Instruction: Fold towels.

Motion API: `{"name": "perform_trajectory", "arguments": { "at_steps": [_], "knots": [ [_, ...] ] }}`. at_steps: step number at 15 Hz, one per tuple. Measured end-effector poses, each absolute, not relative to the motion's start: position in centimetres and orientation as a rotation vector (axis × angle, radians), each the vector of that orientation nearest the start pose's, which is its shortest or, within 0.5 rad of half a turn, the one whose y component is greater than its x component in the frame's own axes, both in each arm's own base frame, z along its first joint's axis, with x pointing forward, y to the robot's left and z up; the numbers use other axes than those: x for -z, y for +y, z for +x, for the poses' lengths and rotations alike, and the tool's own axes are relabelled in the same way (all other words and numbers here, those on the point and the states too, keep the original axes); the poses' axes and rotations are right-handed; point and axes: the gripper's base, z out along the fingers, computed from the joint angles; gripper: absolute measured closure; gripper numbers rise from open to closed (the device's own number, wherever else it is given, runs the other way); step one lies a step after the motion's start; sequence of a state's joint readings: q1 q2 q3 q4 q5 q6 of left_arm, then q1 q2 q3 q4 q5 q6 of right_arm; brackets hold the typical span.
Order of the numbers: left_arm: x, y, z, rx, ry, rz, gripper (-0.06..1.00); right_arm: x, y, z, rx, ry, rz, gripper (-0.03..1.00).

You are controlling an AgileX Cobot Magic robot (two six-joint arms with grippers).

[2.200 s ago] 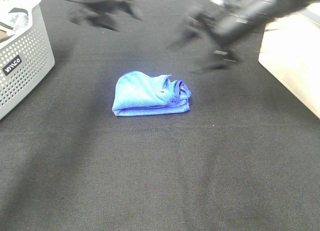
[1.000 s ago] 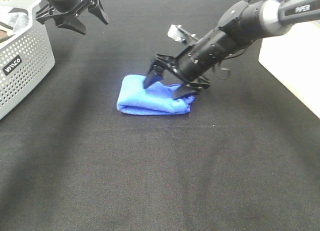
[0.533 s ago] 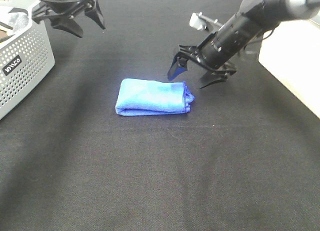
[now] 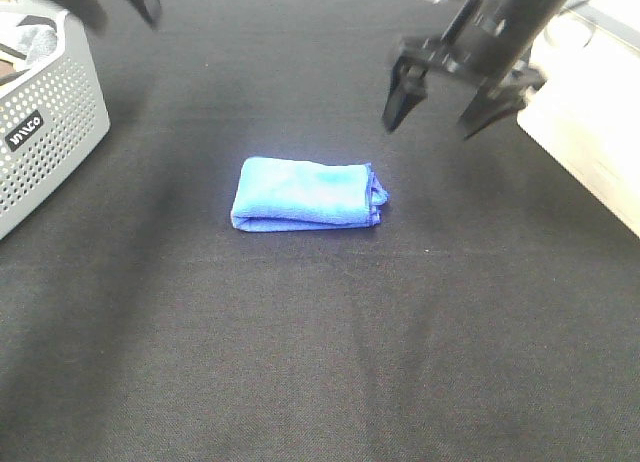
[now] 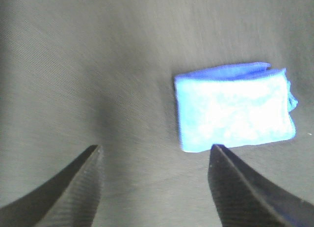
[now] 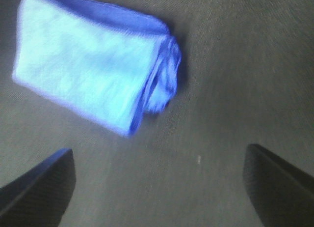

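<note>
I see the blue towel (image 4: 306,193) lying folded into a compact rectangle on the black desk (image 4: 320,362), its long axis running across my view, with the layered ends bunched at the side nearer my right arm. It lies below and ahead of my right pincer (image 4: 455,110), which hangs above the desk with both fingers spread wide and nothing between them. In the right wrist view the towel (image 6: 98,60) sits beyond the fingertips, clear of them. My left pincer (image 5: 154,160) is also spread and empty; the towel (image 5: 234,106) lies off to one side of its gap, well apart, and in the high view that arm barely shows at the far edge. So my right arm is clearly the nearer. The fold looks finished to me. The perforated grey basket (image 4: 45,117) stands well off on the left arm's side.
</note>
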State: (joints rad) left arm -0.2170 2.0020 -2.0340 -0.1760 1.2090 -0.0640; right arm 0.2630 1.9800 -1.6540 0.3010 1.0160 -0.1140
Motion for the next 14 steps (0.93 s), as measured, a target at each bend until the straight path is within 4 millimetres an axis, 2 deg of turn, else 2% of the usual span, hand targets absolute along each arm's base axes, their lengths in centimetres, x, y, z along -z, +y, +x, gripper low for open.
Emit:
{"name": "perform_trajectory", "arguments": {
  "at_steps": [2, 3, 6, 9, 10, 14],
  "knots": [
    [-36.6, -11.4, 40.0, 0.258, 2.608, 0.237, 0.35, -27.3, 12.9, 38.9, -0.43, 2.779, -0.384, 0.1],
    [-37.4, -11.4, 38.4, 0.231, 2.6, 0.261, 0.35, -28.6, 12.5, 37.7, -0.419, 2.768, -0.389, 0.1],
    [-38.5, -10.4, 32.2, 0.205, 2.619, 0.301, 0.35, -31.0, 10.8, 32.7, -0.363, 2.763, -0.386, 0.1],
    [-39.0, -8.1, 24.6, 0.208, 2.615, 0.288, 0.35, -32.2, 9.0, 26.4, -0.348, 2.745, -0.374, 0.1],
    [-38.8, -6.8, 20.2, 0.212, 2.594, 0.285, 0.35, -32.5, 8.1, 23.2, -0.35, 2.726, -0.37, 0.1],
    [-36.3, -3.6, 9.9, 0.234, 2.487, 0.277, 0.35, -31.9, 6.0, 15.6, -0.347, 2.658, -0.373, 0.1]
  ]
}}
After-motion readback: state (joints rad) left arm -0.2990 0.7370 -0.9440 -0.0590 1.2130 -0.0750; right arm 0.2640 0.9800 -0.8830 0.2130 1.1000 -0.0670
